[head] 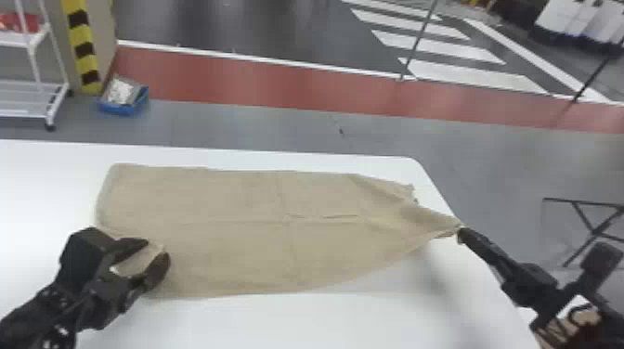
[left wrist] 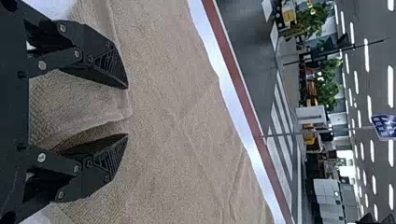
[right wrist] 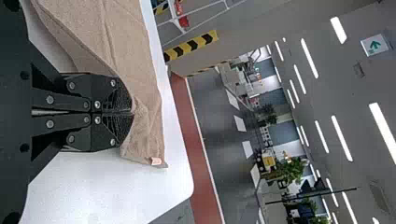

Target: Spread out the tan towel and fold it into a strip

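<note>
The tan towel [head: 260,227] lies spread over the white table, its right end drawn to a point. There my right gripper [head: 460,228] holds the towel's right corner near the table's right edge. In the right wrist view the right gripper [right wrist: 131,112] is shut on the edge of the towel [right wrist: 126,42]. At the towel's near left corner stands my left gripper [head: 157,247], its fingers apart with cloth between them. In the left wrist view the left gripper [left wrist: 127,111] is open, and a raised fold of the towel [left wrist: 177,93] runs between its fingers.
The white table [head: 241,320] has its far edge just beyond the towel and a rounded corner at the far right. On the floor behind are a blue bin [head: 123,109] and a white wheeled rack [head: 32,100]. A dark metal frame [head: 596,229] stands right of the table.
</note>
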`<control>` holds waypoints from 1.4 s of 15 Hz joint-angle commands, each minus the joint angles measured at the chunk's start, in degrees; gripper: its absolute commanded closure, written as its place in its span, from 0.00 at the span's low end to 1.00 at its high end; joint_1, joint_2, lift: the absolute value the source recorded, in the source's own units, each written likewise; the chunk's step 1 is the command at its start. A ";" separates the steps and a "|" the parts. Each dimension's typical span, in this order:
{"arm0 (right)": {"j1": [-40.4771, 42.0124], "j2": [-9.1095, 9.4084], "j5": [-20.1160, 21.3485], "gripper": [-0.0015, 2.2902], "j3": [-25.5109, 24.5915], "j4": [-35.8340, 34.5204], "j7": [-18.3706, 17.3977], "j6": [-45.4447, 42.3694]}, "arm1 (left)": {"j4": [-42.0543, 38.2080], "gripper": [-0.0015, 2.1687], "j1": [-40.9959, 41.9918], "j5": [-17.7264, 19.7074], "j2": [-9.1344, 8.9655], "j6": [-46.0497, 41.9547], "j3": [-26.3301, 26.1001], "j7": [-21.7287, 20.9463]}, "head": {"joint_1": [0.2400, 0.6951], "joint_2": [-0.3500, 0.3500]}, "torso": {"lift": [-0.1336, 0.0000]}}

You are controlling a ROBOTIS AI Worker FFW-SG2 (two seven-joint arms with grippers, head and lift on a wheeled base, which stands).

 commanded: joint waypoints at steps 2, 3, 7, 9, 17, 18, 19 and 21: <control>-0.09 -0.09 0.00 0.75 -0.26 0.15 0.05 0.00 | -0.49 0.33 0.03 0.23 0.09 0.75 0.70 0.26 | 1.00 0.00 | 0.07; -0.09 -0.09 0.00 0.75 -0.35 0.15 -0.03 0.00 | -0.93 0.34 0.12 0.23 0.18 1.10 0.79 0.26 | 1.00 0.00 | 0.07; -0.18 0.00 -0.18 0.75 -1.05 0.06 0.05 0.17 | -1.37 0.34 0.12 0.23 0.36 3.03 1.40 0.26 | 1.00 0.00 | 0.07; -0.18 -0.09 -0.44 0.75 -1.58 0.06 0.14 0.35 | -2.42 0.34 0.12 1.20 0.53 2.50 2.11 0.35 | 1.00 0.00 | 0.07; 0.00 0.00 -0.62 0.75 -3.51 -0.11 1.28 0.88 | -2.68 0.33 -2.43 0.15 0.89 4.79 1.23 -1.41 | 1.00 0.00 | 0.07; 0.00 0.00 -0.88 0.75 -3.51 -0.03 1.28 1.05 | -2.60 0.33 -2.87 0.06 0.89 6.37 1.23 -1.49 | 1.00 0.00 | 0.07; 0.00 0.00 -0.88 0.75 -3.60 -0.03 1.37 0.88 | -2.42 0.33 -3.13 -0.20 0.97 7.25 1.14 -1.93 | 1.00 0.00 | 0.07; 0.00 0.00 -0.88 0.75 -3.60 0.06 1.37 0.70 | -2.42 0.33 -3.49 -1.26 1.15 8.66 1.14 -2.64 | 1.00 0.00 | 0.07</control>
